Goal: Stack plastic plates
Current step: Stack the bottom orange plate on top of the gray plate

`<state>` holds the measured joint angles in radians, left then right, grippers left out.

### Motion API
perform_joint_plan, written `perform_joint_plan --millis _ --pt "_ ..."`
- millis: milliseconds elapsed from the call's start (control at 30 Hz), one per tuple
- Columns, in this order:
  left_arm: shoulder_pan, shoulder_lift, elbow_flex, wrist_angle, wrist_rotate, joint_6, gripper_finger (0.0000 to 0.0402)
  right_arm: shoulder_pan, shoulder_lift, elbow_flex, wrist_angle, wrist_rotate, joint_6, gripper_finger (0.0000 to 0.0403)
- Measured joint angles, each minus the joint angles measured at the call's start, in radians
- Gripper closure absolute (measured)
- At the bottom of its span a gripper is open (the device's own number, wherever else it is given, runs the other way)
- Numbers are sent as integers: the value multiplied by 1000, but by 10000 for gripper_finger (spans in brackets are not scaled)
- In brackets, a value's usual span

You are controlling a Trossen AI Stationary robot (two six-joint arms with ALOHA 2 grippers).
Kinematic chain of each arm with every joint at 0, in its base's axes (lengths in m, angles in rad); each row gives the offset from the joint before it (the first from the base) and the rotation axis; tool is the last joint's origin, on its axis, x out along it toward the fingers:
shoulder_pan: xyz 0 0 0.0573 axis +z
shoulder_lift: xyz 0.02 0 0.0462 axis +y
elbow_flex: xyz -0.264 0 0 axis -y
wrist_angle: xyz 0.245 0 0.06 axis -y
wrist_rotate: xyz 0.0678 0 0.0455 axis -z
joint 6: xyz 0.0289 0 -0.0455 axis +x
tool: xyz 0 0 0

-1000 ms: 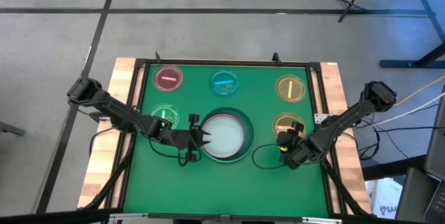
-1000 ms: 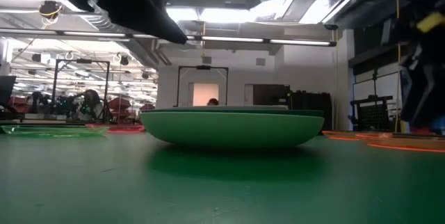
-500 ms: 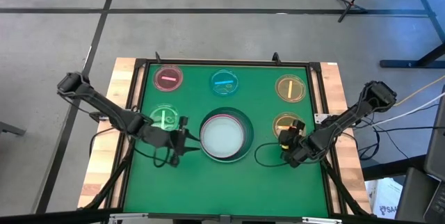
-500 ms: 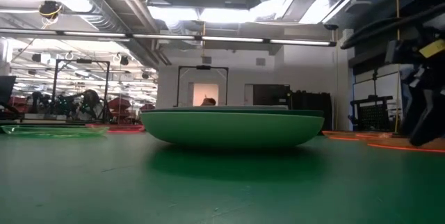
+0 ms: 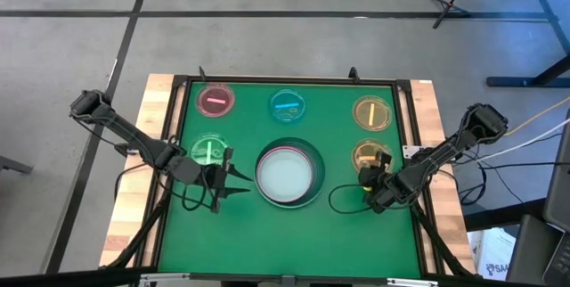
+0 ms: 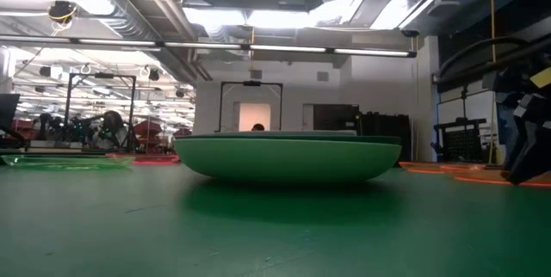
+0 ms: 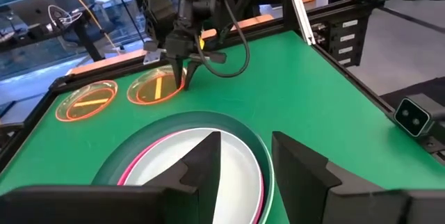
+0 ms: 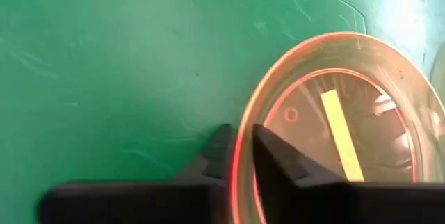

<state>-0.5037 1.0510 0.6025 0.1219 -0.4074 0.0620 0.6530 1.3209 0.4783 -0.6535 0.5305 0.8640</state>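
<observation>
A stack of large plates (image 5: 286, 173) sits mid-table, with a pale white plate on top and pink and dark green rims around it; it also shows in the low view (image 6: 288, 156). Five small translucent plates lie flat on the mat: pink (image 5: 215, 100), blue (image 5: 287, 105), green (image 5: 209, 151), a far amber one (image 5: 371, 112) and a near amber one (image 5: 369, 156). My left gripper (image 5: 239, 183) is open and empty, left of the stack. My right gripper (image 8: 240, 158) is shut on the near amber plate's rim. My right gripper pinches the near amber plate's rim (image 8: 243, 130) on the side toward the table's near edge. One finger (image 8: 219, 151) is outside the rim and one is inside. The fingers point down from above (image 7: 184, 78). The plate still lies on the mat.
A black frame (image 5: 178, 127) borders the green mat, with wooden table edges outside it. Cables loop on the mat beside each gripper (image 5: 343, 200). Open mat lies along the near side (image 5: 285, 233).
My left gripper has drawn back from the stack toward the table's left edge, staying open and empty. My right gripper has come down a little at the near amber plate. No plate has moved.
</observation>
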Motion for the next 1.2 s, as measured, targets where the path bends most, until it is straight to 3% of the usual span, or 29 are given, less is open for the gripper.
perform_joint_plan --millis 133,333,633,900,1200 --pt "0 0 0 6 -7 -4 280 0 0 0 -1 0 -57 396" --pt "0 0 0 6 -28 -2 280 1 0 64 -6 16 -162 398" --pt "0 0 0 3 8 -8 280 0 0 245 32 152 -407 401" --pt "0 0 0 3 6 -7 280 -57 25 258 372 148 -740 401" --pt "0 0 0 3 5 -6 280 -190 162 258 789 -67 -1033 402"
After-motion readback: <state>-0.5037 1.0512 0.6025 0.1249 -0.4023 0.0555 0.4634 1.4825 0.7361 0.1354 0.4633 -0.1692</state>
